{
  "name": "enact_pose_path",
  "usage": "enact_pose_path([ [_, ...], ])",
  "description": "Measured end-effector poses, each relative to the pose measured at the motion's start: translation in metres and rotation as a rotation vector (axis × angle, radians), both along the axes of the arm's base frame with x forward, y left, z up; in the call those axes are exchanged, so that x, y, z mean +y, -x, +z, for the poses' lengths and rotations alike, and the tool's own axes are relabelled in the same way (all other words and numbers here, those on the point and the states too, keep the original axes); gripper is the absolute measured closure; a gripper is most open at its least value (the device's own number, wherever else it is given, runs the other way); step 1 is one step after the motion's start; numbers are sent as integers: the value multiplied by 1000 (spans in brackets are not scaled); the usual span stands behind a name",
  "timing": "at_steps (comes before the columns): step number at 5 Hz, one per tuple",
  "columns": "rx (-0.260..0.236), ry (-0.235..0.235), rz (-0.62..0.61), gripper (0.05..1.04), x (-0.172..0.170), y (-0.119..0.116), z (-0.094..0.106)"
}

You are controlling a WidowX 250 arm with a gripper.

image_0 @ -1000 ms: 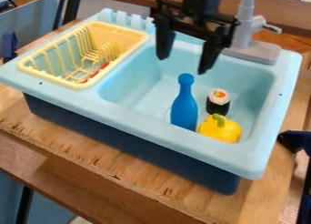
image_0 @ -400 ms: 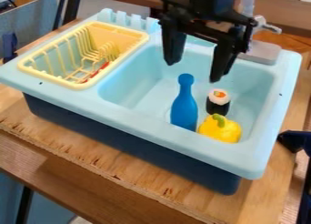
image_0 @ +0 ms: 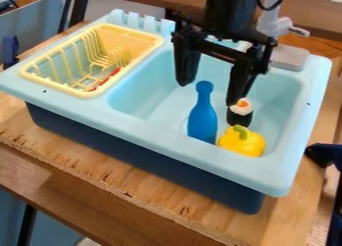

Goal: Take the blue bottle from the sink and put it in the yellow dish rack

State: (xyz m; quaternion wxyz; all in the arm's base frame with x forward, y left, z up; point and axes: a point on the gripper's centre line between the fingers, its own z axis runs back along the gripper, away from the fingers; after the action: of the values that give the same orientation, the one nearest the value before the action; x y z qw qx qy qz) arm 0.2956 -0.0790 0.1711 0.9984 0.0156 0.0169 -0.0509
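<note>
No lower than a moment ago, the gripper (image_0: 208,93), spread wide and empty, is now close over the bottle (image_0: 202,121). One fingertip overlaps the sushi (image_0: 240,116); contact I cannot tell. In front, the pepper (image_0: 242,142) lies beside both, all in the sink (image_0: 150,124).

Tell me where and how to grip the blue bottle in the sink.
Best taken by the slim neck of the blue bottle, just under its rounded knob, coming straight down from above. It looks upright, neck uppermost, and the knob should help stop it slipping. Lower down, the body widens and the yellow pepper crowds its base, probably leaving less room for the gripper.
</note>
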Motion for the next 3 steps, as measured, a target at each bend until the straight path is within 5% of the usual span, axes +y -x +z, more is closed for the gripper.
enact_pose_path([
  [1,16,5,7,124,1,7,-3],
  [3,14,45,20,708,10,5,-13],
])
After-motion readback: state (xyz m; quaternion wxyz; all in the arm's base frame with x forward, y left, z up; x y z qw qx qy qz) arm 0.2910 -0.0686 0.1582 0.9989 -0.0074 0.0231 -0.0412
